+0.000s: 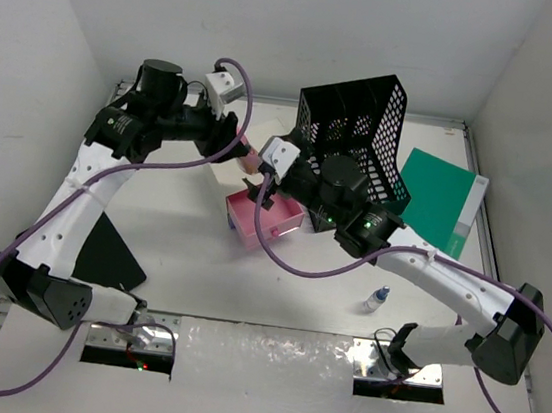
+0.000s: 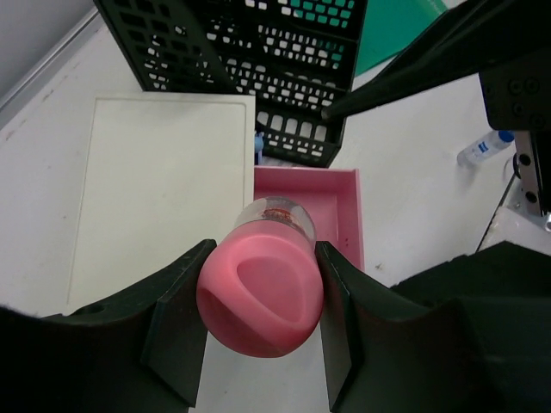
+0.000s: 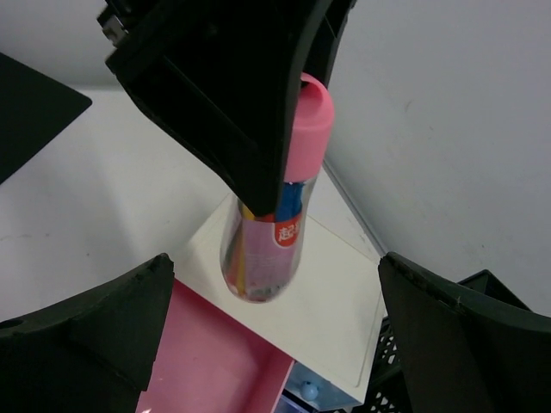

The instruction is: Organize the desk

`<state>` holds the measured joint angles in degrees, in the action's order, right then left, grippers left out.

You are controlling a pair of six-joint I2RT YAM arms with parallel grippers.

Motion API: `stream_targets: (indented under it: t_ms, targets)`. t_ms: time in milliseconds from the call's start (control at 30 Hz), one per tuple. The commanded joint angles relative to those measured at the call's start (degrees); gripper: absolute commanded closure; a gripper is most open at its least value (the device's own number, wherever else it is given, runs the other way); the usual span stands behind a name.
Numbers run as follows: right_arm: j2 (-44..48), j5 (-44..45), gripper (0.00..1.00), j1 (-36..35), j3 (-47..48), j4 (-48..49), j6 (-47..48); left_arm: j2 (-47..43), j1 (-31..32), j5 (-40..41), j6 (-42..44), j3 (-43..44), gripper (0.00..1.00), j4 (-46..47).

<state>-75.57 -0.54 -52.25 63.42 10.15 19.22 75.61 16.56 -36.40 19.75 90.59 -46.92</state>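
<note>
From above, the arms cover most of the middle. The left claw (image 2: 263, 258) and its load are partly in sight between the arms, and the box (image 2: 164, 198) shows only as a cream sliver. The left wrist view is clearer: that claw pinches a bottle (image 3: 263, 245) at its cap (image 2: 260, 297). The cap is smooth, rounded pink plastic with a dished end, and it hides nearly all the clear body behind it. The right wrist view shows the body, a clear cylinder with a red label and coloured sticks inside (what they are I cannot tell). Whether its base touches the box's flat cream top is also unclear. The right claw (image 3: 275, 267) is spread wide, its matte black fingers (image 3: 95, 318) on either side of the bottle and touching nothing. Just beside the bottle, a glossy pink drawer (image 2: 306, 202) stands pulled out of the box. A blue drawer (image 3: 306, 391) below it is cut off by the frame edge. Behind stands a black mesh basket (image 1: 361, 126), which partly covers a green folder (image 1: 438, 196). The matte white desk (image 1: 197, 277) lies under it all, and a small bottle (image 1: 375, 299) rests on it near the right arm.
</note>
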Motion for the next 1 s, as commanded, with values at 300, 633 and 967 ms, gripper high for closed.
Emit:
stream_targets:
  t_ms: [300,633,967]
  targets:
    - [-4.41,0.71,0.05,2.5,4.17,3.02,-2.87,-1.96,1.11,-1.38,-2.26,-0.15,1.0,6.05]
    - [-10.12,-2.63,0.2,3.03,6.02,7.5,-4.98,-3.28,1.11,-5.69,-2.26,-3.75,1.0,7.45]
    - [-11.09,3.94,1.0,3.21,8.56,-1.66,-7.8,-3.89,1.02,0.26,4.42,-3.22,0.01,4.11]
